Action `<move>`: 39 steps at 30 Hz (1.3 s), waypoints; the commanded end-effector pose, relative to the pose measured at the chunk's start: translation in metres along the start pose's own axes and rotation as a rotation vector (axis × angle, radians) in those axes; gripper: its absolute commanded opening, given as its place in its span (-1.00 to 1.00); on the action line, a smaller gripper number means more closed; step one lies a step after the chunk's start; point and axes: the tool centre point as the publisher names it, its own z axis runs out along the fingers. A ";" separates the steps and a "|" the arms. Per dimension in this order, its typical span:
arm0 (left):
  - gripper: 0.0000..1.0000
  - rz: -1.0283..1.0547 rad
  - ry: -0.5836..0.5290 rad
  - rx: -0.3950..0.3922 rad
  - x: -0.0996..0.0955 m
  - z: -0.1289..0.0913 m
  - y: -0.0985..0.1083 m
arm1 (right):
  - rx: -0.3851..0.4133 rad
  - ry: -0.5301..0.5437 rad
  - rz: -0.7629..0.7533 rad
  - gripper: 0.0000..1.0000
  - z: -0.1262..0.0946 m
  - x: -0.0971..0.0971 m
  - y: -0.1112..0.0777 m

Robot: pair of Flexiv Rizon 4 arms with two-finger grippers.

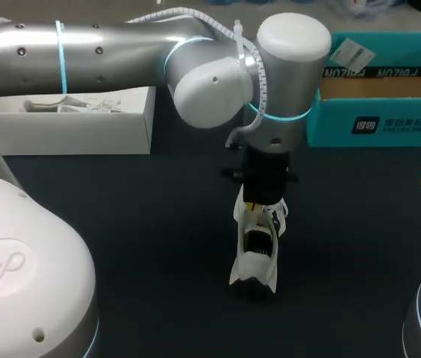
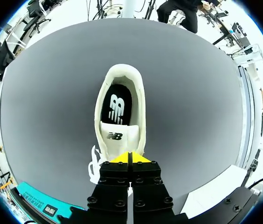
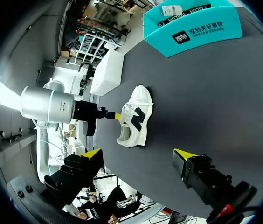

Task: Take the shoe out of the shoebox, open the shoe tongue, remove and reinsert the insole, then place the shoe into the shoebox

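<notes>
On the dark counter (image 1: 121, 224), the shoe (image 2: 121, 112) points heel-first away from the left jaws, which are closed together at its tongue (image 2: 118, 137). The right jaws stand wide open and empty, well apart.

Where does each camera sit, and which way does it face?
Head view: above and behind, looking down on the table; left arm shows.
Left wrist view: on left wrist, looking into the shoe; shut left tool shows.
Right wrist view: on right wrist, facing across the table; open right tool shows.
All share the shoe.

White open box (image 1: 69, 123) holding crumpled paper (image 1: 83, 104), on dark table (image 1: 136, 224).
</notes>
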 end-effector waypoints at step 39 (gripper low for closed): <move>-1.00 -0.253 -0.048 -0.004 0.015 -0.033 -0.053 | -0.002 -0.002 0.000 1.00 0.000 0.000 -0.002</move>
